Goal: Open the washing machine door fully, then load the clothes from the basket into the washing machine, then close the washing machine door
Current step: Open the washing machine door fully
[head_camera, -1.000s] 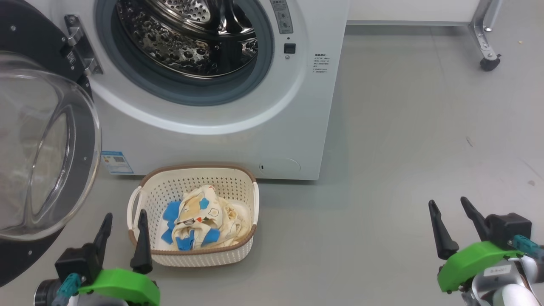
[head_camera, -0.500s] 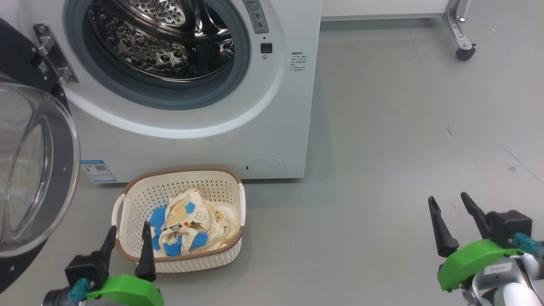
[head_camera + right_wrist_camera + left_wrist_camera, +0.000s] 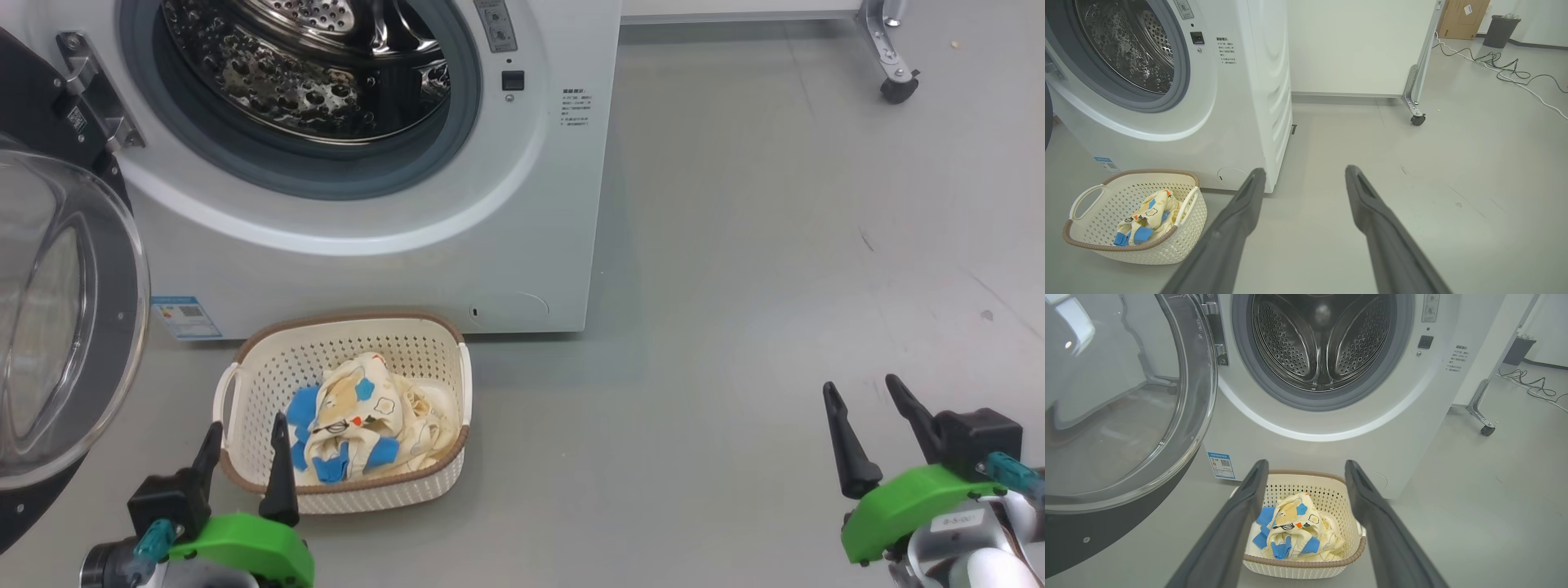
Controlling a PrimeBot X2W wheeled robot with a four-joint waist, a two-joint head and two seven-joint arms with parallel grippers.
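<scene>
Door (image 3: pixel 49 327) open. Clothes (image 3: pixel 359 416) sit in basket (image 3: pixel 367 498), unloaded. My left hand (image 3: pixel 247 421) and right hand (image 3: pixel 860 382) spread, empty. Loading, closing remain.

Smooth grey floor (image 3: pixel 735 286), matte, with a few dark scuffs and specks toward its right side. White washing machine (image 3: pixel 531 204) stands on it at the far left. Cream perforated basket (image 3: pixel 343 320) sits on the floor close in front of the machine's lower front; contact not discernible. Metal frame leg (image 3: pixel 880 37) on a black caster (image 3: pixel 898 88) at the far edge by the wall. Loose cables (image 3: pixel 1496 61) trail across the far right corner, near a dark bin (image 3: pixel 1500 24) and a cardboard box (image 3: pixel 1466 12).
</scene>
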